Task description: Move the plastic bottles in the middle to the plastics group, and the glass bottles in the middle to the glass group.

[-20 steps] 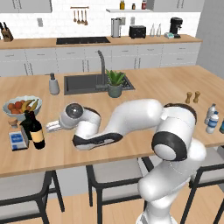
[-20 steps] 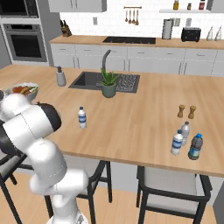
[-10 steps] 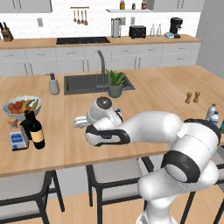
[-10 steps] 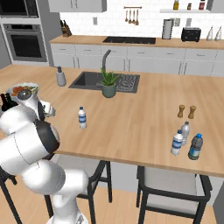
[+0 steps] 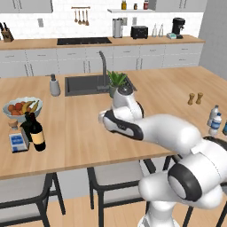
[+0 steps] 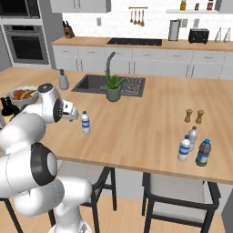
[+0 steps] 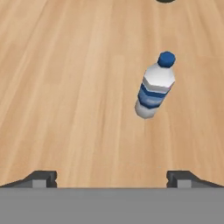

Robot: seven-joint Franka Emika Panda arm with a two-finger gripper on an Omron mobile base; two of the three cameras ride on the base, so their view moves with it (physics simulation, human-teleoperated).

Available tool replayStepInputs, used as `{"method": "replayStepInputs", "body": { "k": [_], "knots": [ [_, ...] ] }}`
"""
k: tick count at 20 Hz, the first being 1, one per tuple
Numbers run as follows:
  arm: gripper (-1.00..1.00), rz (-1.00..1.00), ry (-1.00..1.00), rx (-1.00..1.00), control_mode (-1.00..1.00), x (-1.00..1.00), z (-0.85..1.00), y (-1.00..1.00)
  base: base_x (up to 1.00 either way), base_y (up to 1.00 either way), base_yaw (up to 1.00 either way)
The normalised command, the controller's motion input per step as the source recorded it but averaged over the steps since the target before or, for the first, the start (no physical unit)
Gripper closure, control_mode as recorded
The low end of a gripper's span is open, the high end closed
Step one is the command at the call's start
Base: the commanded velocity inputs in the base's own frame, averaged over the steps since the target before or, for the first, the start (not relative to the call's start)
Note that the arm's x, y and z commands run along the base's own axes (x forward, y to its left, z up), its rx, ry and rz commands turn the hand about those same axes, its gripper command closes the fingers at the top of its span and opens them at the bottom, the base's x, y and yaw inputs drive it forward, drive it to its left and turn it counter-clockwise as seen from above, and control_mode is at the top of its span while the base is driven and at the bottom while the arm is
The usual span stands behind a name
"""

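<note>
One small clear plastic bottle with a blue label stands upright in the middle of the wooden island. In the hand view this plastic bottle sits ahead and to the right of my gripper, which is open and empty above the wood. In the right base view my gripper hovers just left of it. The tall dark wine bottle stands at the island's left beside a square clear bottle of the glass group. The plastics group stands at the right front of the island.
A fruit bowl sits behind the wine bottle. A potted plant, a sink and a grey soap dispenser line the far side. Salt and pepper shakers stand behind the plastics group. Stools stand below the front edge.
My arm has swung from the left end, near the wine bottle, rightward to the middle of the island. The gripper stayed open. The bottles have not moved.
</note>
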Motion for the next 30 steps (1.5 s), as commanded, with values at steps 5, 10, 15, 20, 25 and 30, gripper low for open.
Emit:
{"method": "replayStepInputs", "body": {
  "k": [5,10,15,20,25,30],
  "knots": [
    [-1.00,-0.15,0.29,-0.23,-1.00,0.14,0.21,-0.68,0.00,0.00,0.00],
    [-1.00,-0.03,0.14,0.01,-1.00,0.47,-0.17,-0.24,0.00,0.00,0.00],
    [-1.00,0.00,0.00,0.11,-1.00,0.67,-0.36,-0.19,0.00,0.00,0.00],
    [-1.00,0.00,-0.05,0.08,-1.00,0.12,-0.24,0.00,0.00,0.00,0.00],
    [-1.00,0.01,-0.01,0.02,-1.00,0.00,0.00,0.00,0.00,0.00,0.00],
    [-1.00,0.00,0.00,0.03,-1.00,0.14,0.01,0.00,0.00,0.00,0.00]
  ]
}}
